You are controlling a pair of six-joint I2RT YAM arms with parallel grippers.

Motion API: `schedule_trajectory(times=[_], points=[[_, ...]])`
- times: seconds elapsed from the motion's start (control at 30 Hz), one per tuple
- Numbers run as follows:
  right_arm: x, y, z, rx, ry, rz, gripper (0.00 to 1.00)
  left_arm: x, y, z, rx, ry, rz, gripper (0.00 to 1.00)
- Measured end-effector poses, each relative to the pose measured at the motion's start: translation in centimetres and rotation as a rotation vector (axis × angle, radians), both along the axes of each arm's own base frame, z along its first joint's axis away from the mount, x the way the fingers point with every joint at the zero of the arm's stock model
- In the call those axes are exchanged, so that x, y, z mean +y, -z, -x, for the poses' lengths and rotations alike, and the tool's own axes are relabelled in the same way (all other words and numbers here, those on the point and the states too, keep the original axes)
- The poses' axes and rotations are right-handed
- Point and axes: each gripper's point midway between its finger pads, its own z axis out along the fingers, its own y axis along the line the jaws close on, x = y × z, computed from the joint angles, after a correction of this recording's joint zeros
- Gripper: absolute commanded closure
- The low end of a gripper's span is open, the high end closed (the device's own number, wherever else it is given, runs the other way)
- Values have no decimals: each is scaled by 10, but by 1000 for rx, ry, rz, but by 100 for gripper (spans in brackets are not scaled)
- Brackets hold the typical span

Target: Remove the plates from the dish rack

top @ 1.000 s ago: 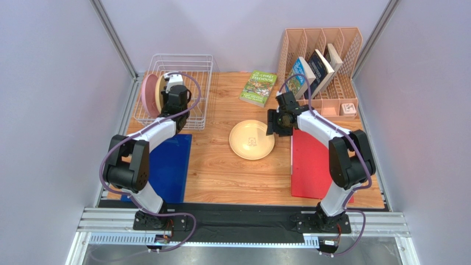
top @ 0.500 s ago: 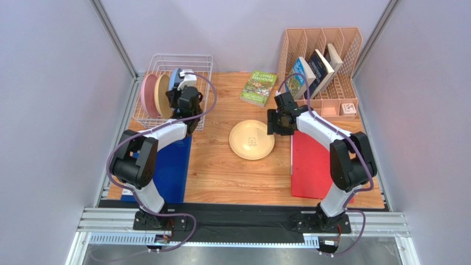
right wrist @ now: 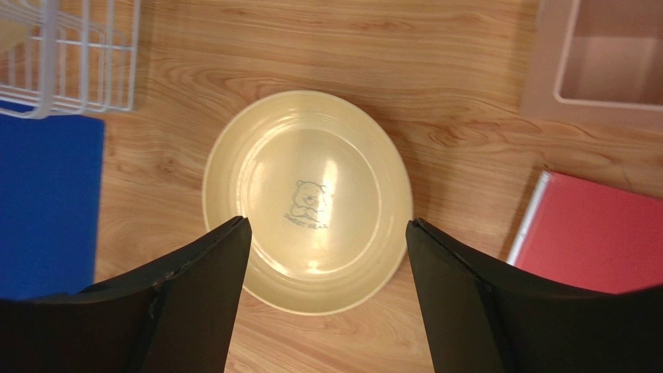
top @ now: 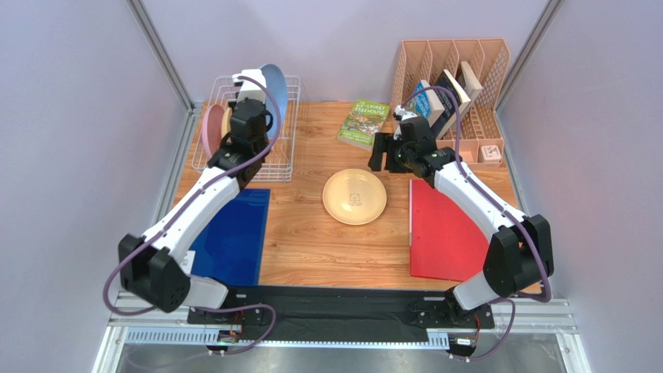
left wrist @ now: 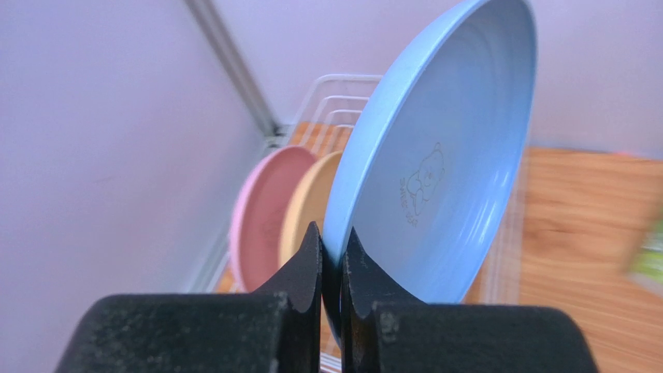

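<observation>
My left gripper (top: 261, 92) is shut on the rim of the light blue plate (top: 274, 80) and holds it upright above the white wire dish rack (top: 284, 148). In the left wrist view the fingertips (left wrist: 313, 249) pinch the blue plate's (left wrist: 443, 155) lower edge. A pink plate (top: 208, 128) and a cream-yellow plate (top: 225, 123) stand upright in the rack; both also show in the left wrist view, pink (left wrist: 261, 210) and cream (left wrist: 307, 210). A second cream-yellow plate (top: 355, 196) lies flat on the table. My right gripper (top: 377, 154) is open and empty above that plate's (right wrist: 307, 198) far side.
A blue mat (top: 233, 233) lies left of the flat plate and a red folder (top: 443, 229) right of it. A green book (top: 363, 123) lies at the back. A peach organiser (top: 459, 78) with books stands at the back right.
My left gripper has lifted the blue plate up out of the rack. My right gripper has risen and drawn back from the cream plate on the table.
</observation>
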Motion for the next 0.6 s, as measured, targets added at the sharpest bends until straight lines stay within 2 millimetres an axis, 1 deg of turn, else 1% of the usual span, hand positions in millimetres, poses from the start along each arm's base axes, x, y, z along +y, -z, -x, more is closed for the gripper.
schedule_trajectory(times=[0.07, 0.1, 0.2, 0.27, 0.33, 0.43, 0.53, 0.6], points=[[12, -8, -4, -21, -38, -51, 21, -14, -14, 10, -26, 95, 95, 100], [18, -11, -6, -30, -57, -78, 21, -22, -18, 15, -29, 145, 144, 100], [40, -22, -14, -56, -112, -171, 21, -45, -14, 25, 2, 268, 255, 100], [51, -26, -18, -68, -141, -220, 22, -63, -1, 28, 51, 348, 325, 100], [62, -31, -22, -79, -173, -271, 22, -81, 18, 33, 117, 418, 390, 100], [75, -38, -27, -94, -213, -331, 22, -102, 47, 44, 207, 495, 477, 100], [84, -45, -29, -110, -240, -380, 22, -113, 64, 50, 262, 526, 530, 100], [89, -49, -31, -120, -256, -408, 24, -118, 69, 53, 282, 543, 557, 100]])
